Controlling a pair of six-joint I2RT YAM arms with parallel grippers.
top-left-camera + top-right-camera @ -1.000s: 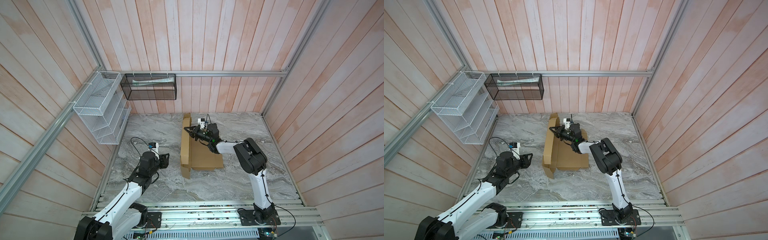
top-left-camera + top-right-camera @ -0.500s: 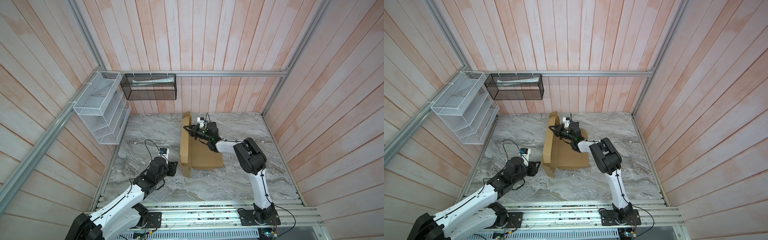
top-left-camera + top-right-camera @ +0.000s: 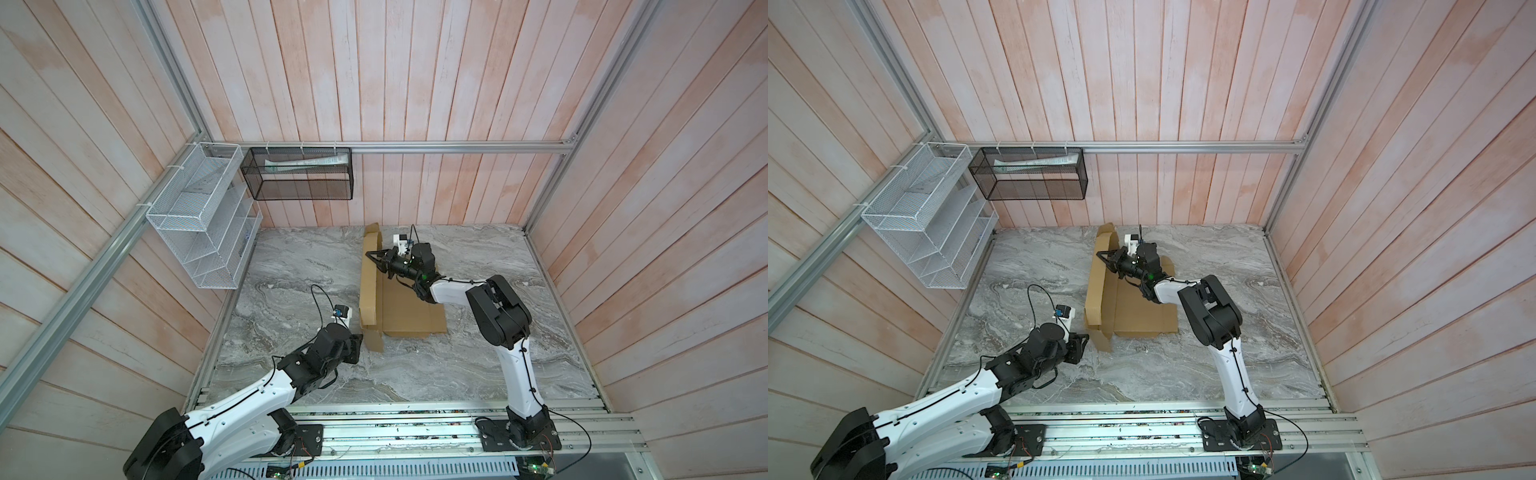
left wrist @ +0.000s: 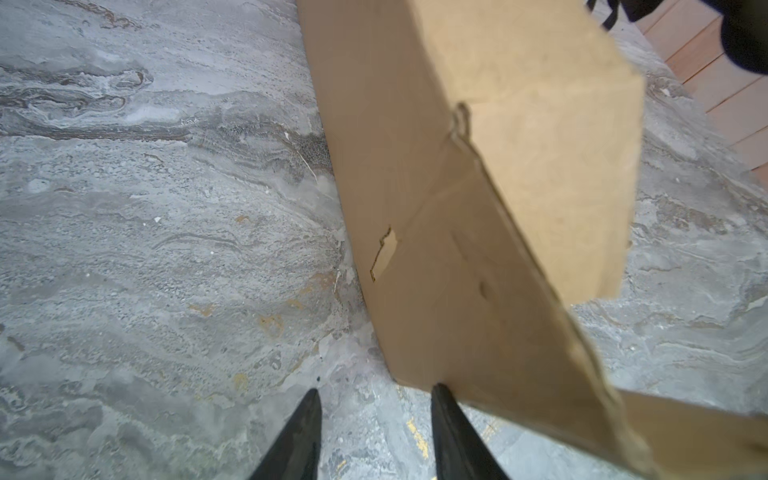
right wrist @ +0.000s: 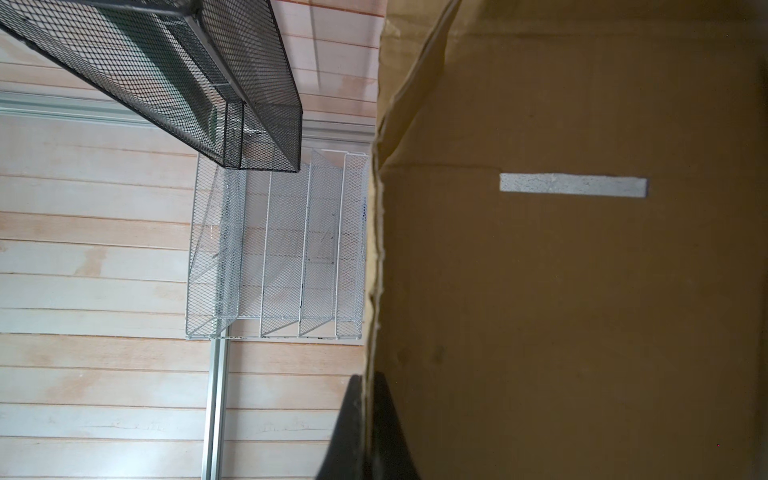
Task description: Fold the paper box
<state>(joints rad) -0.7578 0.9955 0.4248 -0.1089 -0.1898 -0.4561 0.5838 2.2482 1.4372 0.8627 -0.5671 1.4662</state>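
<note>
The box [image 3: 409,307] lies on the surface [image 3: 478,365], about halfway between the left and right edges and closer to the back edge. Its base is flat and its left wall [image 3: 368,291] stands up.

The right claw [image 3: 371,255] is clenched on the top edge of this wall, near its back end. The right wrist view shows the cardboard edge pinched between the jaws. The left claw [image 4: 376,395] is released, with nothing between the jaws, and sits at the front left corner of the box. Whether one finger touches the wall there, I cannot tell.

The grip on the wall is thin and far from its front end. I think the edge can slip out, and then the wall falls flat. Nothing presses the base down, so a push from the left claw can slide or turn the whole box on the smooth surface. It can also crush the corner.

The long axis runs from the front edge to the back edge, slightly turned. The open side faces up. A small flap [image 3: 374,340] points toward the front edge.
</note>
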